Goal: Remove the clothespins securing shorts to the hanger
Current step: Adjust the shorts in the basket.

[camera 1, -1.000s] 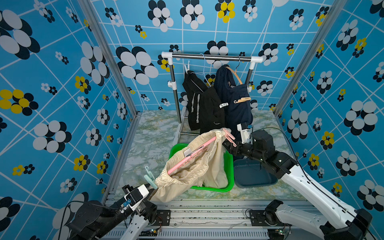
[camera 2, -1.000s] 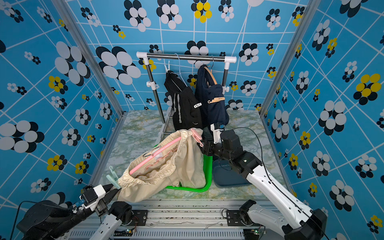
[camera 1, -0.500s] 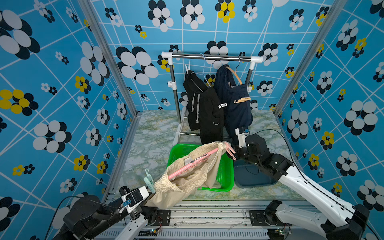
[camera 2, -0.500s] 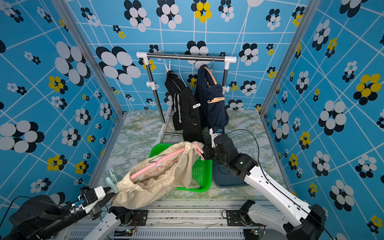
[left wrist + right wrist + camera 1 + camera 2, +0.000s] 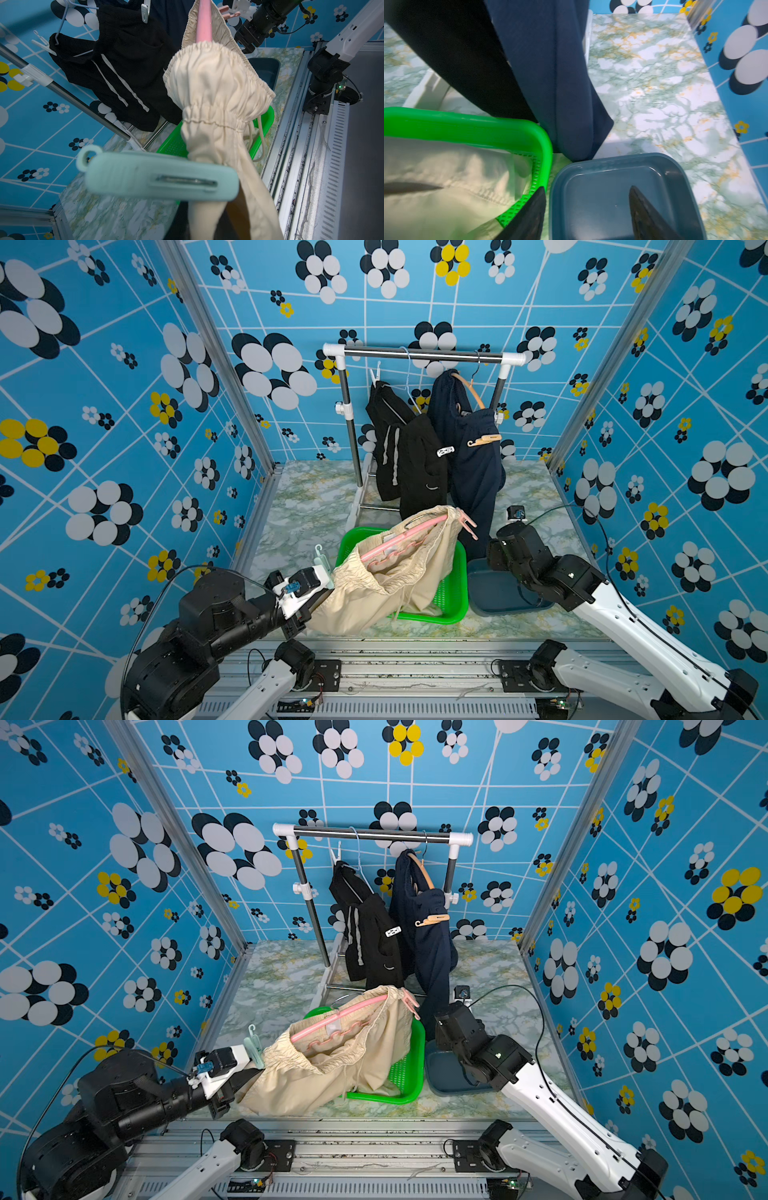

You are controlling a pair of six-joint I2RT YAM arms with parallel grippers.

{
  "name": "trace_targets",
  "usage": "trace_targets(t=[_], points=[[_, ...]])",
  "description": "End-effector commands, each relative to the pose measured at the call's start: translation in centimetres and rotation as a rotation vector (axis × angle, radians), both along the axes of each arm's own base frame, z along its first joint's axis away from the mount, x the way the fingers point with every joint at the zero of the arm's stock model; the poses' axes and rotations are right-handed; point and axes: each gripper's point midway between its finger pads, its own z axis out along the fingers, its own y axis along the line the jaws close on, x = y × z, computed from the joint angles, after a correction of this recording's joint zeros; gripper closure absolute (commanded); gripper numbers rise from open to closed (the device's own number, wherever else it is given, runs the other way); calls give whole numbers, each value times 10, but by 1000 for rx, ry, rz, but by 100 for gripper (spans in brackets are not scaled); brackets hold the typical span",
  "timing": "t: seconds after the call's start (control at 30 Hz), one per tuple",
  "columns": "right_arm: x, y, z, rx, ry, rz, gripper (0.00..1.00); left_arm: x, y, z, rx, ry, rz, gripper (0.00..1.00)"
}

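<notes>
The beige shorts (image 5: pixel 395 572) hang on a pink hanger (image 5: pixel 409 531) and sag into the green basket (image 5: pixel 453 593). A mint-green clothespin (image 5: pixel 160 176) is clipped on their near waistband corner. My left gripper (image 5: pixel 321 598) is shut on the beige fabric just below that clip, and its jaws are hidden under the cloth. My right gripper (image 5: pixel 588 212) hangs open over the blue-grey tray (image 5: pixel 612 187), with nothing between its fingers. The pink clothespin on the far waistband corner stands free beside the right arm.
At the back, black shorts (image 5: pixel 411 456) and navy shorts (image 5: pixel 473 464) hang on the rack (image 5: pixel 419 353). A white clothespin (image 5: pixel 444 451) is on the black pair and a wooden clothespin (image 5: pixel 484 440) on the navy pair. The navy leg reaches down beside the tray.
My right gripper has drawn back from the pink clothespin, dropped over the tray and opened wider. My left gripper has moved forward with the shorts.
</notes>
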Motion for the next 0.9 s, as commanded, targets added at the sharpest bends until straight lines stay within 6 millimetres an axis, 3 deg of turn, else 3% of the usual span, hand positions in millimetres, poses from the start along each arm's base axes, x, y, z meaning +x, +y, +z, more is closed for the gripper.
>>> trace_targets(t=[0.0,0.33,0.5,0.67,0.87], points=[[-6,-34,21,-114,-64,-80,34,22,-24,48,-126,-115,-49,100],[-26,-62,50,-107,-155,-131,30,84,-62,51,-118,-86,-57,100],[-31,-64,62,-109,-169,-106,28,104,-72,25,-19,-47,-77,100],[-28,-29,58,-56,-134,98,27,99,-69,-4,27,19,-95,100],[-18,5,64,-43,-123,255,21,85,-58,-24,31,99,-59,100]])
